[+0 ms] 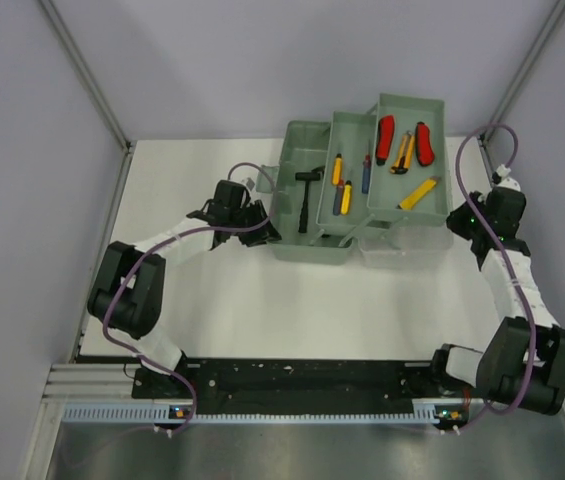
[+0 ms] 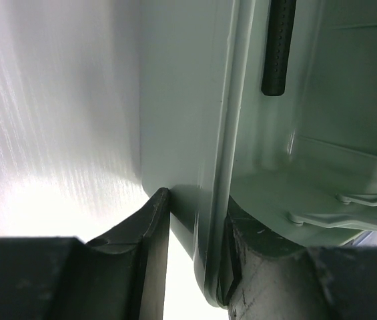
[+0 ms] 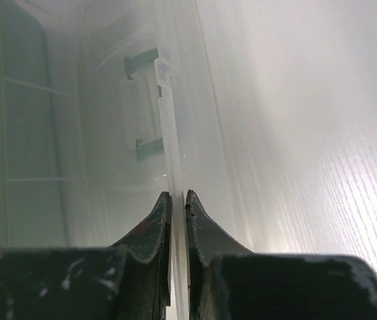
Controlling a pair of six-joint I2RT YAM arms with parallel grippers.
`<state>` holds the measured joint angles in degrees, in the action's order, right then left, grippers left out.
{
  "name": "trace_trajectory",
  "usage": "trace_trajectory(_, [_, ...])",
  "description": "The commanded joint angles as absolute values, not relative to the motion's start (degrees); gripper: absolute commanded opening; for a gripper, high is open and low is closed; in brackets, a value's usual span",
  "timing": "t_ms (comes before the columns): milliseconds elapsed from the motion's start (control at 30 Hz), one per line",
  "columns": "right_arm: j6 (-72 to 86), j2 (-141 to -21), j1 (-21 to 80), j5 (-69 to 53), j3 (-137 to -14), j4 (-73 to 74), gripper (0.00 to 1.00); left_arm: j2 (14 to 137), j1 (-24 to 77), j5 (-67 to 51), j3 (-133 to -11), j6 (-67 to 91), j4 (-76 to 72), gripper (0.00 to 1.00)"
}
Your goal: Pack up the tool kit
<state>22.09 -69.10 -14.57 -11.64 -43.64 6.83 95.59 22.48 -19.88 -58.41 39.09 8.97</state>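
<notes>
Clamps left fingers [image 2: 149, 233] across the near left corner wall of a grey-green rectangular plastic toolbox [image 1: 307, 248], one outside with its tip on the wall, one inside against the rim. Pinches right fingers [image 3: 149, 230] almost together on the thin edge of a translucent plastic lid [image 3: 108, 133], with nothing else between them.

Stands open toward the far side of the white worktop [image 1: 312, 310], toolbox base to the left, two fold-out trays stepped away to the right. Holds in the base a small hammer [image 1: 307, 195] with a black handle, lying lengthwise; shows from the left wrist only as a black ribbed grip beyond the wall. Carries in the middle tray [image 1: 354, 135] yellow, red and blue screwdrivers [image 1: 342, 185], laid roughly parallel. Carries in the far right tray [image 1: 412, 112] red-handled pliers [image 1: 385, 138], a second red-handled tool [image 1: 423, 143], a yellow-and-black piece between them too small to name, and a yellow knife [image 1: 419, 193] lying slantwise near the front edge.

Is held up off the worktop at its right edge, just in front of the trays, as a pale translucent shape from above; shows its handle with grey-green clips in the right wrist view. Cannot tell whether hinged to the base.

Reaches in from the left with the left arm [image 1: 162, 245] bent at the elbow, and from the right with the right arm [image 1: 507, 270], wrist just beside the far right tray.
</notes>
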Motion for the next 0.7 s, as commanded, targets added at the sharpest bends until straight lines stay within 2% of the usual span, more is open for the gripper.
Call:
trace_trajectory(0, [24.1, -64.5, -12.1, -11.0, -52.4, 6.1, 0.0, 97.8, 24.3, -22.2, -59.2, 42.4, 4.8, 0.27])
trace_trajectory(400, [19.7, -63.8, -8.0, -6.6, -60.5, 11.9, 0.0, 97.7, 27.5, -14.4, -59.8, 43.5, 7.4, 0.22])
trace_trajectory(667, [16.7, -64.1, -1.9, -1.8, -67.8, 14.7, 0.0, 99.6, 29.7, -16.9, -61.5, 44.7, 7.2, 0.23])
